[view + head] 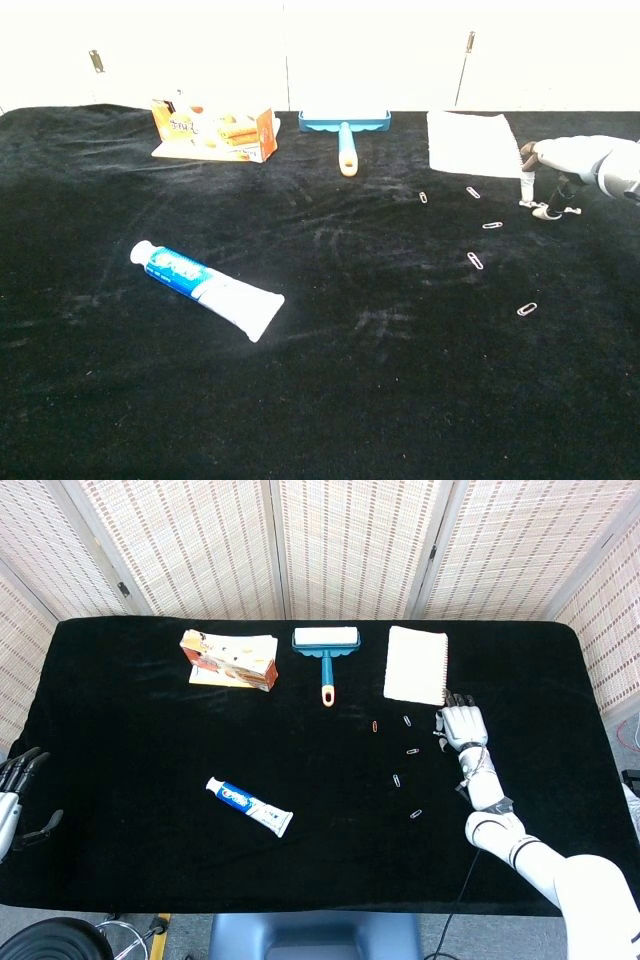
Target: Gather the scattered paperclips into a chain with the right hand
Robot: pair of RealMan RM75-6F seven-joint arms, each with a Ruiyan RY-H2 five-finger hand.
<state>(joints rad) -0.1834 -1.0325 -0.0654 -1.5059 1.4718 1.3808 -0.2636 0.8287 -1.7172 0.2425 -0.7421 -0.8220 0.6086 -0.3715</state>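
Several small paperclips lie loose on the black cloth right of centre: an orange one (374, 725), silver ones (407, 720) (412, 750) (397, 779), and the nearest (415, 813). The chest view shows the same scatter (423, 197) (473, 192) (492, 225) (475, 260) (526, 309). My right hand (460, 727) (565, 165) rests just right of the clips, palm down, its fingertips (526, 190) pointing at the cloth, holding nothing. No clip touches it. My left hand (15, 800) hangs off the table's left edge with fingers spread, empty.
A white notebook (416, 664) lies just behind the right hand. A blue lint roller (325, 650), a snack box (229, 659) and a toothpaste tube (249, 807) lie further left. The table's right edge (600, 720) is close to the right arm.
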